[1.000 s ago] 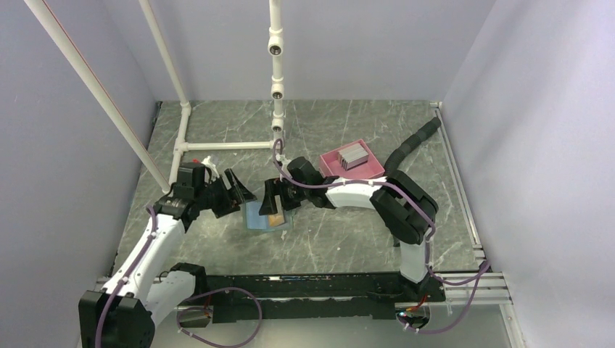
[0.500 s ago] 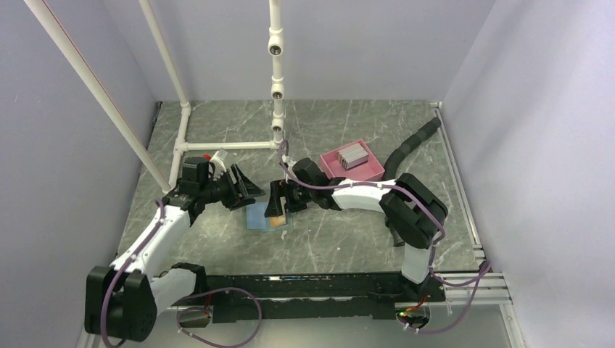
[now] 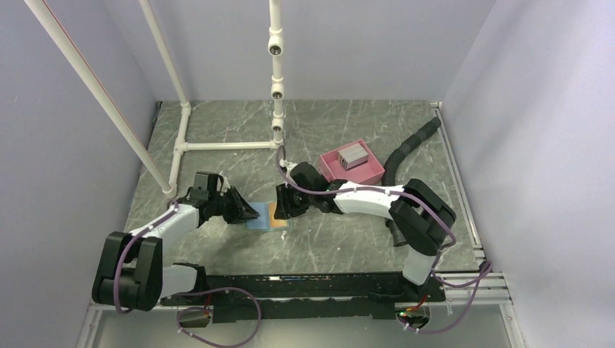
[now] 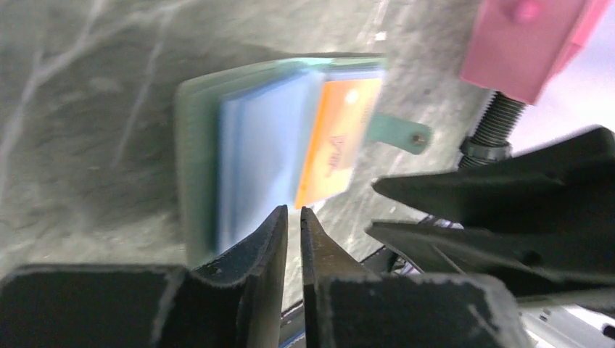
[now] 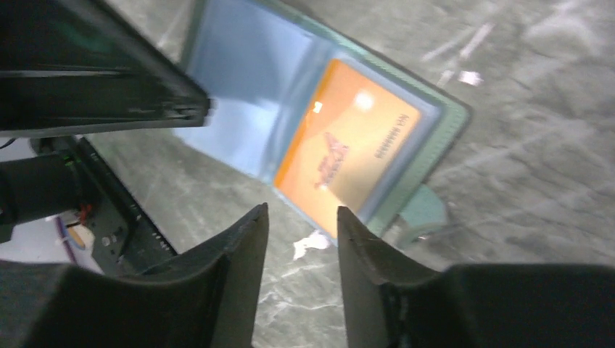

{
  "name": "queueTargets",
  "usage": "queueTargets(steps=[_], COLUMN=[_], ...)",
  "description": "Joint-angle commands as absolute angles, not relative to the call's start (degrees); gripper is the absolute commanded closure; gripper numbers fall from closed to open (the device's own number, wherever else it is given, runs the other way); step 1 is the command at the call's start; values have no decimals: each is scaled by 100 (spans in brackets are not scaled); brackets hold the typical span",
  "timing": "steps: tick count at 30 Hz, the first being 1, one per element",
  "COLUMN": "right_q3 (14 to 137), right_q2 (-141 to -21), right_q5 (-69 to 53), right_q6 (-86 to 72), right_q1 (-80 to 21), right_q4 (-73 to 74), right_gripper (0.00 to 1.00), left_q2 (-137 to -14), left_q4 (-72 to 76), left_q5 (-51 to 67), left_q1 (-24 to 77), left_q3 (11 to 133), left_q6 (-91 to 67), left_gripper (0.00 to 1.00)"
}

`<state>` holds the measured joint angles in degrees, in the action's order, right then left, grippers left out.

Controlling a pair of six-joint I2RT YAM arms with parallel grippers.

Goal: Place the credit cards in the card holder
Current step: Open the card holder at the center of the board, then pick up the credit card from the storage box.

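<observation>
Card holder (image 3: 257, 218) open flat mid-table (image 3: 341, 243), orange card (image 5: 348, 148) on its right half, left gripper (image 4: 294, 217) at its left edge, jaws almost together, empty, right gripper (image 5: 301, 217) half open over the card, empty.

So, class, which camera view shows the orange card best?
The right wrist view: the orange card sits large and central, its printing visible, in the open card holder. The left wrist view shows it smaller and blurred; the top view, only a tiny orange patch.
</observation>
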<state>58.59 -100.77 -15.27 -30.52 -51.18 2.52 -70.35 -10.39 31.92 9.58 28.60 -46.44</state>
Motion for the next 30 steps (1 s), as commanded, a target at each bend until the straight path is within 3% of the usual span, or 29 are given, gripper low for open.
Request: queueTargets(steps=[1, 7, 12, 14, 16, 19, 30], right_q3=[6054, 6290, 6747, 6835, 6833, 6738, 6669], right_q2=[-10377, -10460, -9425, -8991, -8639, -8486, -9089], right_q5=[-2224, -1613, -782, -262, 491, 1499, 1585], right_q6=[-3253, -2881, -2648, -2873, -3598, -4837, -5427], right_q1=[-5174, -5106, -4964, -4615, -3959, -3332, -2083], right_q4=[-524, 201, 1445, 1880, 2351, 2822, 2263], right_gripper=[66, 70, 63, 48, 22, 6, 5], left_q2=[-7273, -7215, -6965, -6912, -6878, -6846, -6661], left_q4=[-821, -1063, -1336, -1446, -1528, -1560, -1701], left_q5=[2842, 2560, 2593, 2658, 2743, 2845, 3031], left_q1=[967, 967, 967, 967, 967, 967, 967], left_q3=[2619, 2596, 2715, 2812, 2944, 3071, 3313], left_q6=[-4552, -4433, -4311, -4252, -4177, -4099, -3790], left_gripper=[85, 85, 82, 79, 75, 71, 55])
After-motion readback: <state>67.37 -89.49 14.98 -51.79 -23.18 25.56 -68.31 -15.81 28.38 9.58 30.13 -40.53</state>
